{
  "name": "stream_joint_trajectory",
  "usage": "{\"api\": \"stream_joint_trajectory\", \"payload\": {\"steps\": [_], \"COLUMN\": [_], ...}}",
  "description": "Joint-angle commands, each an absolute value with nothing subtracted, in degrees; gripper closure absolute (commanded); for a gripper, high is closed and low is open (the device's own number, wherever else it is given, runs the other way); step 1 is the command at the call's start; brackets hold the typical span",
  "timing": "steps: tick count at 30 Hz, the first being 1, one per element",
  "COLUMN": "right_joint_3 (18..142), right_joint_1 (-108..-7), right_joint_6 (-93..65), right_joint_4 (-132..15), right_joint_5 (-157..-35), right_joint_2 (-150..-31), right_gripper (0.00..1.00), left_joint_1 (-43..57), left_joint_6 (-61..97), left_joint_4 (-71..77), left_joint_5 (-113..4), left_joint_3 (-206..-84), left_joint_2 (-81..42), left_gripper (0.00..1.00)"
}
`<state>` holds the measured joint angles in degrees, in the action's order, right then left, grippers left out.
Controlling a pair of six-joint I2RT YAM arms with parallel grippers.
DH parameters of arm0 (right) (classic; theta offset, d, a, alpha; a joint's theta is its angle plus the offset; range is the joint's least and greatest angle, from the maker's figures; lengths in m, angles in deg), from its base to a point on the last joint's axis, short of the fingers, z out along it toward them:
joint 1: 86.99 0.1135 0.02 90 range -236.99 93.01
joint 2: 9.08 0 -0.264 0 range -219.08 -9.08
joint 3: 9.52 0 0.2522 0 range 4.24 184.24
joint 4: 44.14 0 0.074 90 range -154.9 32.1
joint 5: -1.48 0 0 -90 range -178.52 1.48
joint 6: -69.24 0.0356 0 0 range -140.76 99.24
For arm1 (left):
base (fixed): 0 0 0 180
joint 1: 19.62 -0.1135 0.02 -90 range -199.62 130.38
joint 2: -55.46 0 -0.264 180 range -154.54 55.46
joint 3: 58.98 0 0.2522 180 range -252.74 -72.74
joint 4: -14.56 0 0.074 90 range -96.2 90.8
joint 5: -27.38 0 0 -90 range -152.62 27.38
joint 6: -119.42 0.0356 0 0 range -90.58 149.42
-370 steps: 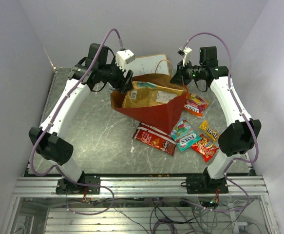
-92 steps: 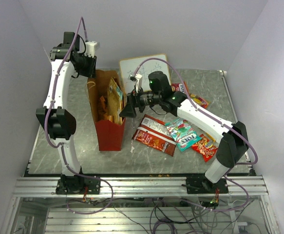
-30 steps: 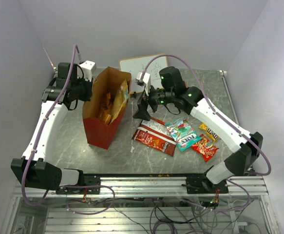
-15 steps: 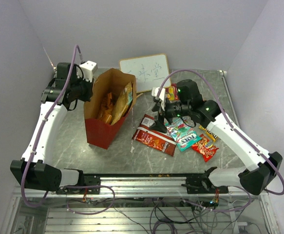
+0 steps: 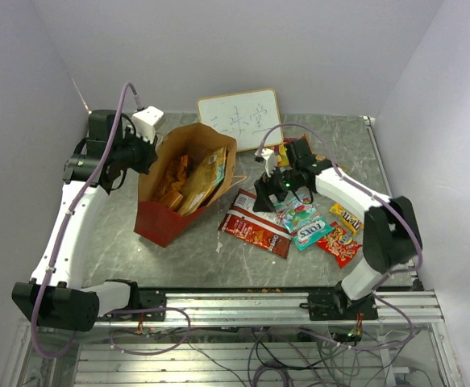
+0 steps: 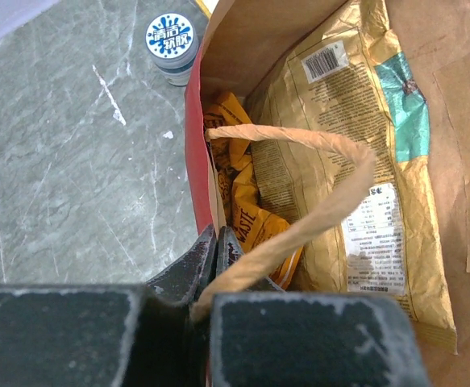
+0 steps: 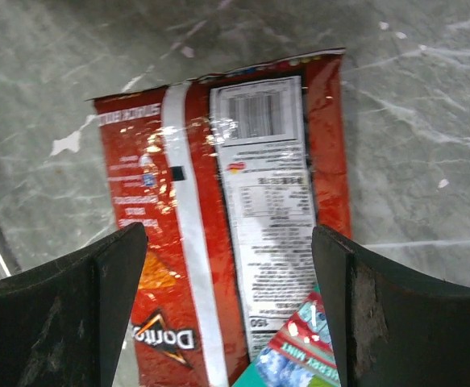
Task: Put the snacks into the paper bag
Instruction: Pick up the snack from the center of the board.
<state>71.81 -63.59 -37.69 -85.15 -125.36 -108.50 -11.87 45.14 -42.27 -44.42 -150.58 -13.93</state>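
Observation:
The paper bag, red outside and brown inside, stands tilted at the left with gold and orange packets inside it. My left gripper is shut on the bag's near rim, and the twisted handle arches just beside the fingers. The long red chip bag lies flat on the table. My right gripper hovers open right above it, its fingers astride the bag with nothing held. Teal packets, a yellow one and a red-orange one lie to the right.
A whiteboard leans at the back wall. A small round jar with a blue-and-white lid stands on the table beside the bag. Another red packet lies behind the right arm. A teal mint packet overlaps the chip bag's corner.
My right gripper has swung away from the bag's mouth, to the right and down over the red chip bag. The left gripper has tipped the bag a little further right.

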Motion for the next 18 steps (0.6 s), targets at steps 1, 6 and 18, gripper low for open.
{"api": "stream_joint_trajectory", "payload": {"steps": [1, 6, 18], "right_joint_3": [77.3, 80.9, 84.0], "right_joint_1": [-64.9, -65.8, -65.8], "right_joint_6": [-39.3, -43.4, -47.5], "right_joint_4": [-86.0, -89.5, -95.3], "right_joint_5": [-123.5, -122.9, -126.2], "right_joint_2": [-113.7, -118.3, -127.6], "right_gripper": [0.16, 0.16, 0.27], "left_joint_1": [-11.5, -11.5, -11.5], "left_joint_6": [45.7, 45.5, 45.8], "left_joint_4": [-37.1, -37.2, -36.6], "left_joint_5": [-43.1, -43.5, -43.7], "left_joint_3": [-149.9, -149.8, -148.5], "left_joint_2": [-12.5, -13.1, -11.7], "left_gripper": [0.93, 0.93, 0.93]}}
